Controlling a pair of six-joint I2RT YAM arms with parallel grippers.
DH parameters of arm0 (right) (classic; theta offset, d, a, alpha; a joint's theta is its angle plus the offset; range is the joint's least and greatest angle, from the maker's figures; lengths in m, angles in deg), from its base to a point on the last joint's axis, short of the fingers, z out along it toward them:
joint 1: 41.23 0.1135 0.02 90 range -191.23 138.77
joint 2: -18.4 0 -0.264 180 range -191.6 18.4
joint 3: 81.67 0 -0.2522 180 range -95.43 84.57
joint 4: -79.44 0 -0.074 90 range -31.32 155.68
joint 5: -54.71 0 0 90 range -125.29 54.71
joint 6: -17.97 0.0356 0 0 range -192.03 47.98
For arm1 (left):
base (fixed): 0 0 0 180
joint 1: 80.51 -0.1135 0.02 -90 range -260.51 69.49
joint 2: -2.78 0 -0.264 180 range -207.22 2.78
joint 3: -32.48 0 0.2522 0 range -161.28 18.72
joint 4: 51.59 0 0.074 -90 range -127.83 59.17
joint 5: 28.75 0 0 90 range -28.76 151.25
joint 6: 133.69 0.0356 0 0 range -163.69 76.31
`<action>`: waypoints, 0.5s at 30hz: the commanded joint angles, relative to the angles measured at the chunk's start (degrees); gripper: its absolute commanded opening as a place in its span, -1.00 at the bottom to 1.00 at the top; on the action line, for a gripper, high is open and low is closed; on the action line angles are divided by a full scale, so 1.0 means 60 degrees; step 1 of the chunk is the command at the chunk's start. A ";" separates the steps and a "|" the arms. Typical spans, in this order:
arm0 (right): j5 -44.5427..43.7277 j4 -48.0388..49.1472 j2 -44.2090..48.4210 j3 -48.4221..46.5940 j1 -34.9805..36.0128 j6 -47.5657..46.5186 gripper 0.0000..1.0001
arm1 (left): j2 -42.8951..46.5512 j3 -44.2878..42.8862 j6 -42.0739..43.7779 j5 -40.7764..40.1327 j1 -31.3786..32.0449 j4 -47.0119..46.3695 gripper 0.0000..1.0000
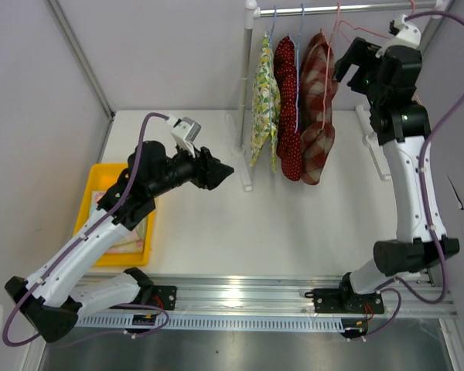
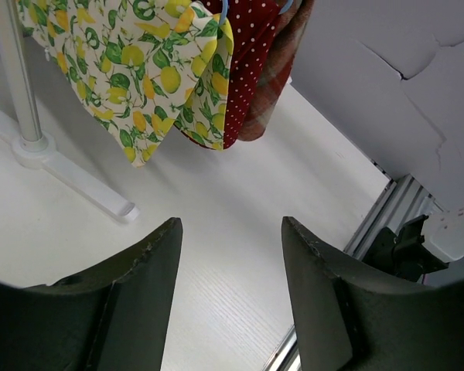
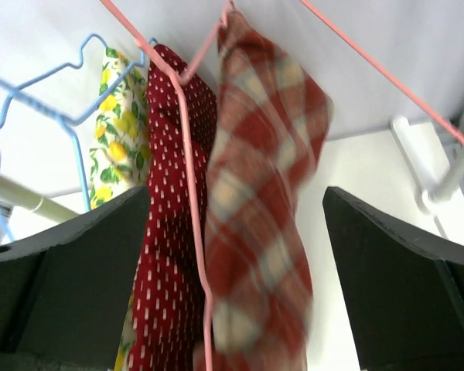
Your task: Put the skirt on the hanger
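The plaid skirt point(image 3: 259, 201) hangs draped over the pink hanger point(image 3: 191, 193) on the rail point(image 1: 332, 9). The right claw point(image 3: 236, 193) is spread wide just beside it, gripping nothing. A careless move there could snag the wire and unhook it. The left claw point(image 2: 230, 232) gapes empty above the surface point(image 1: 294, 232). No writing is legible.

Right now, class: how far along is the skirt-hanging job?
Done: lemon skirt, polka-dot skirt and plaid skirt hang on the rail. In hand: nothing; left gripper and right gripper are open, empty. Left: perhaps the pale cloth in the yellow tray.
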 commanded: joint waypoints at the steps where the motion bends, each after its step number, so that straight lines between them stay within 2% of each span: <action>1: 0.0355 -0.0512 0.1426 0.1008 -0.0283 0.0783 0.99 | 0.0450 -0.0418 -0.0219 -0.0238 -0.0043 0.0096 0.21; 4: 0.0677 -0.1010 0.2946 0.2266 -0.0342 0.1017 0.99 | 0.0714 -0.0418 -0.0292 -0.0399 -0.0057 0.0315 0.21; 10: 0.1484 -0.1390 0.5015 0.4977 -0.0328 0.1309 0.99 | 0.1227 -0.0301 -0.0380 -0.0882 -0.0043 0.0755 0.23; 15: 0.3328 -0.1421 0.6333 0.6779 -0.0080 0.1647 0.99 | 0.1608 -0.0038 -0.0512 -0.1160 -0.0043 0.0946 0.23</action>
